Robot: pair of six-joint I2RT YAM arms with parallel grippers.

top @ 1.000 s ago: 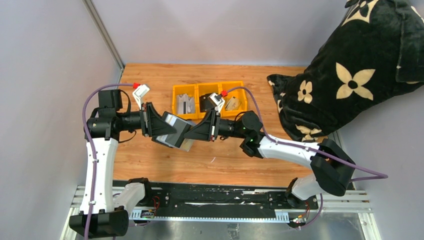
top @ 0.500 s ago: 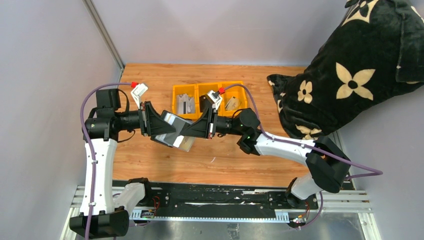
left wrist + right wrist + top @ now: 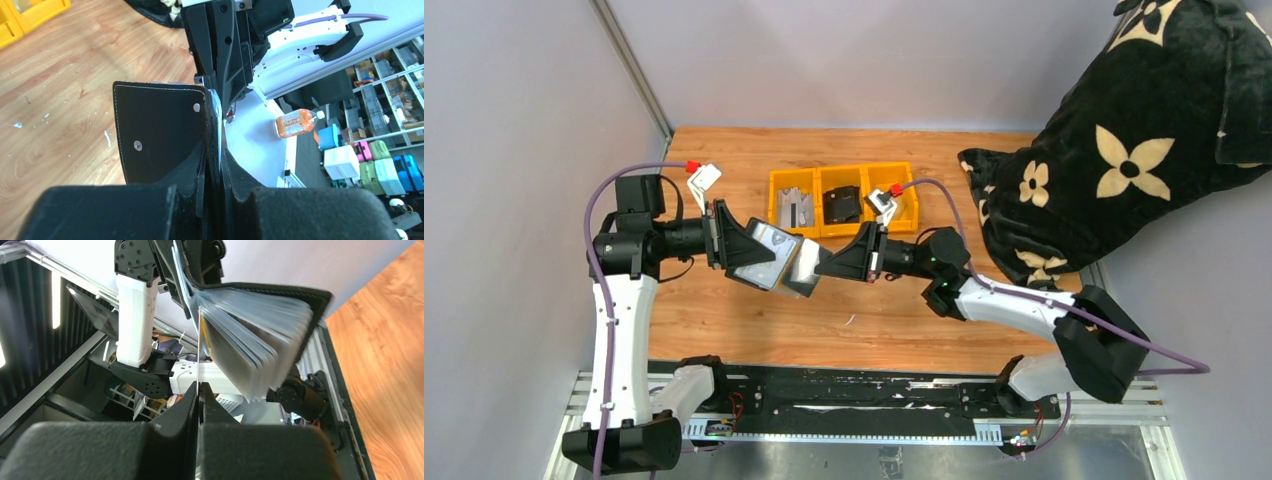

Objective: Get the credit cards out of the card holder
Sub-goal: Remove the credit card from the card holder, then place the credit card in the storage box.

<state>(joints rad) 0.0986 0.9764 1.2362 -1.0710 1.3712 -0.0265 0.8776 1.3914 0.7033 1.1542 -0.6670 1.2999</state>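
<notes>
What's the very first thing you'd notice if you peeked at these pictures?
Two robot arms meet in mid-air over the wooden table: the left claw grips an open black card holder, and the right claw pinches one thin clear sleeve of it. A big black cushion with cream flowers fills the right side, and a yellow tray sits behind the arms.

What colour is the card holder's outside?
The card holder is black outside; left wrist view shows it best.
</notes>
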